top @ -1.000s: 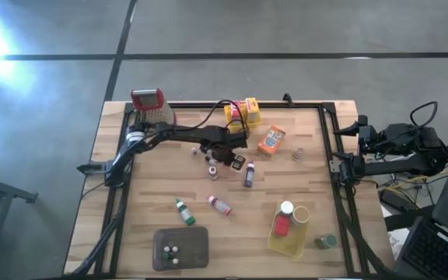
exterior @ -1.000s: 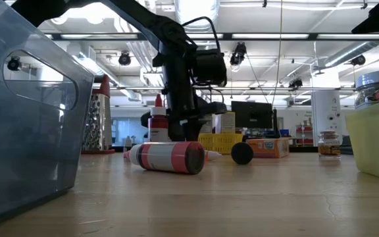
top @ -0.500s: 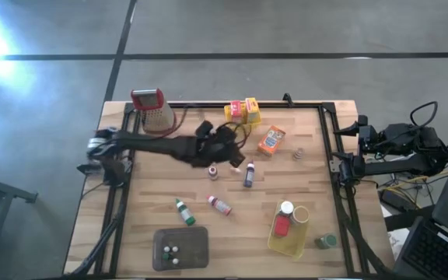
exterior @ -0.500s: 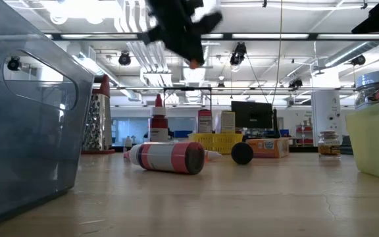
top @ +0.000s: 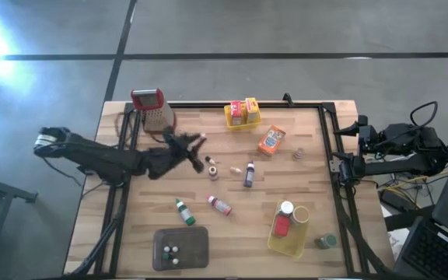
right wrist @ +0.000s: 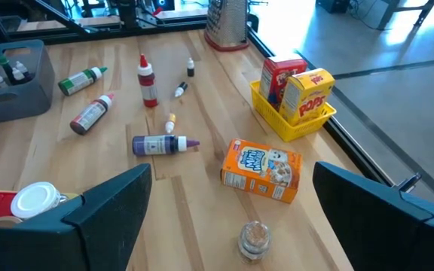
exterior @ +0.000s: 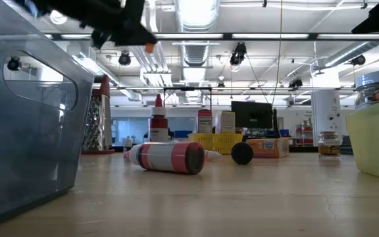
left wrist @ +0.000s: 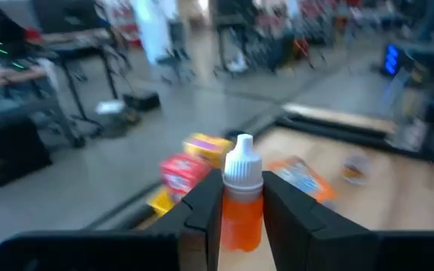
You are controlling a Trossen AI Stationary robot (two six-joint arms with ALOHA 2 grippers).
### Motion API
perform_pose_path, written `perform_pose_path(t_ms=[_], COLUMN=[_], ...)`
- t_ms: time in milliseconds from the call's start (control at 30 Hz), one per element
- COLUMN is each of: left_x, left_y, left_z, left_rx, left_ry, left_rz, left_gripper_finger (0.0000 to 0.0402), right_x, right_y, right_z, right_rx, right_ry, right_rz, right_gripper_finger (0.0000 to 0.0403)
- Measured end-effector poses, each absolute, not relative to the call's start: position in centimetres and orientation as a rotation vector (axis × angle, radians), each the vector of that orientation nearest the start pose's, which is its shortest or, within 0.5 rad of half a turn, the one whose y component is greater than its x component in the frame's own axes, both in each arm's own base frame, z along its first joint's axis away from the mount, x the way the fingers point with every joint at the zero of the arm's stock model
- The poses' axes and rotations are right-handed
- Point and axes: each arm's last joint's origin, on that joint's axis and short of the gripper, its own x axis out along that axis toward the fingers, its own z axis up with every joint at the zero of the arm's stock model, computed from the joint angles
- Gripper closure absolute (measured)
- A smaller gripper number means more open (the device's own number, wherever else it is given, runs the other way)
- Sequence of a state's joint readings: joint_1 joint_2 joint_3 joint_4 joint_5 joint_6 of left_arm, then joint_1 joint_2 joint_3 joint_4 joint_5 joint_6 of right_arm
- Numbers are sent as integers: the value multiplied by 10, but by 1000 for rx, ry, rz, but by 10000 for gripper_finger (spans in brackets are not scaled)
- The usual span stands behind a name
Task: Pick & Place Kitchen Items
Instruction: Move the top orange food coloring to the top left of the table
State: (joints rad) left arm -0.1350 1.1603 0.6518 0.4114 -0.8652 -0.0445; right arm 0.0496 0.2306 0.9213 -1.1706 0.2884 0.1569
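The left gripper [left wrist: 241,207] clamps a small orange bottle with a white cap [left wrist: 240,197] by its body, raised above the table's left part, just right of the metal grater [top: 154,109]. The bottle looks light, rigid and smooth, so a grip across the body below the cap seems the safest hold; the tapered cap would likely slip. Below the grater, at the near edge, a grey tray [top: 197,250] holds a few tiny capped bottles. Right of the grater, a yellow basket [right wrist: 283,120] holds two small boxes standing upright. Farther right and nearer, a yellow bin [top: 295,246] holds a red white-capped container and a jar. The right gripper [right wrist: 232,197] waits spread wide off the table's right edge.
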Motion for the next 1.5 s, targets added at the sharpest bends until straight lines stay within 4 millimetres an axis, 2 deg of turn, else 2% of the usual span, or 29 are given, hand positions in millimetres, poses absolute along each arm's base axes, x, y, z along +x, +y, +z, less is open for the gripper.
perform_pose_path(t_ms=[233,467,667,967,1200,1500], left_x=[199,179,181,190,200,210], left_y=[39,82,90,99,111,119], left_z=[228,194,179,142,122,89], left_rx=[-30,-102,-58,-25,-30,-80], left_ry=[-93,-76,-52,-28,-4,108], left_rz=[841,911,927,951,979,990], left_gripper_finger=[319,319,319,319,319,319], right_x=[-1,-1,-1,-1,-1,-1], right_y=[-8,-8,-8,-8,-8,-8], right_z=[322,322,322,322,322,322], right_rx=[72,72,72,72,73,72], right_ry=[454,455,455,454,454,454], right_rz=[-271,-270,-271,-270,-271,-271], right_gripper_finger=[39,39,39,39,39,39])
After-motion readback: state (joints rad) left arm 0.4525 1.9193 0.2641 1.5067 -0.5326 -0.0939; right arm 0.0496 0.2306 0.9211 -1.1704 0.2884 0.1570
